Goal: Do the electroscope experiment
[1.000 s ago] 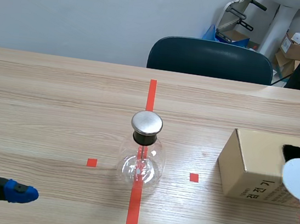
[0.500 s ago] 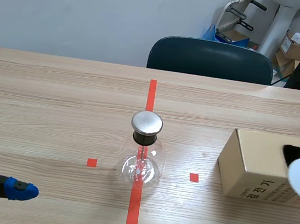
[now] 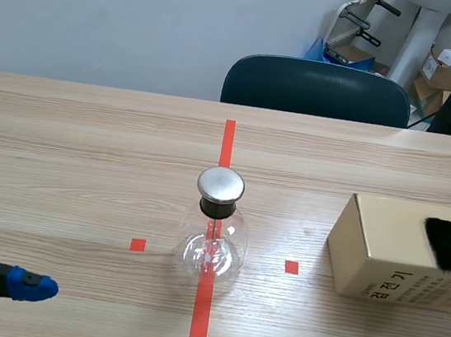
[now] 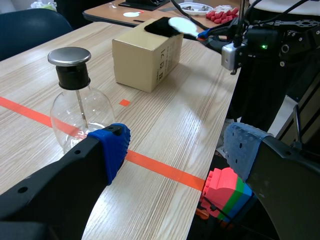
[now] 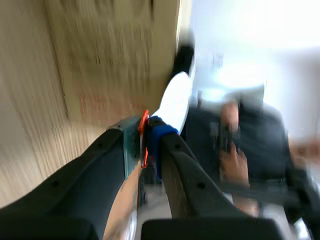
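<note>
The electroscope (image 3: 214,238) is a clear glass flask with a black neck and a round metal cap (image 3: 221,184), standing on the red tape line at mid-table. In the left wrist view the flask (image 4: 80,115) stands just beyond one finger of my open left gripper (image 4: 177,150), which is at the near left of the table (image 3: 31,284). My right gripper (image 5: 145,137) is shut on the handle of a white paddle (image 5: 175,100). The paddle's round blade (image 4: 181,25) lies against a black cloth (image 4: 159,26) on top of the cardboard box (image 3: 384,256).
A dark chair (image 3: 317,87) stands behind the table's far edge. Stacked coloured blocks (image 4: 227,190) sit below the table's near edge, by my left gripper. Boxes and equipment (image 3: 446,69) stand by the back wall at the right.
The white paddle has slid right across the box and nearly out of the scene view, over the black cloth. My left gripper has barely moved.
</note>
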Controlling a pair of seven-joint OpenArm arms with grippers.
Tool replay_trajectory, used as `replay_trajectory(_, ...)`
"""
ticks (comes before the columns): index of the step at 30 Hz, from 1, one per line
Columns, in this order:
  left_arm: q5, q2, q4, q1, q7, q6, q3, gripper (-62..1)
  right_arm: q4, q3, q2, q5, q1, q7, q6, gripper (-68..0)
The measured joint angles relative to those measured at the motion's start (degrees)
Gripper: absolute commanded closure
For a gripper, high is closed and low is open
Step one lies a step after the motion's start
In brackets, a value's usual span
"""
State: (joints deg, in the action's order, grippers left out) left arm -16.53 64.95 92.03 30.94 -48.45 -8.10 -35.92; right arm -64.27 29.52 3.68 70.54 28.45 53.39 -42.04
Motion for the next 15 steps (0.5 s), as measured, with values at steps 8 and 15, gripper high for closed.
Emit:
replay_trajectory(8,0.00,0.00,0.00,0.00,0.00,0.00,0.00,-42.2,0.00,-0.11,-0.17,-0.17,0.00,-10.93,0.02,-1.8)
replay_trajectory(15,0.00,0.00,0.00,0.00,0.00,0.02,0.00,-42.2,0.00,0.04,0.04,-0.44,0.00,-7.23,0.00,-1.8)
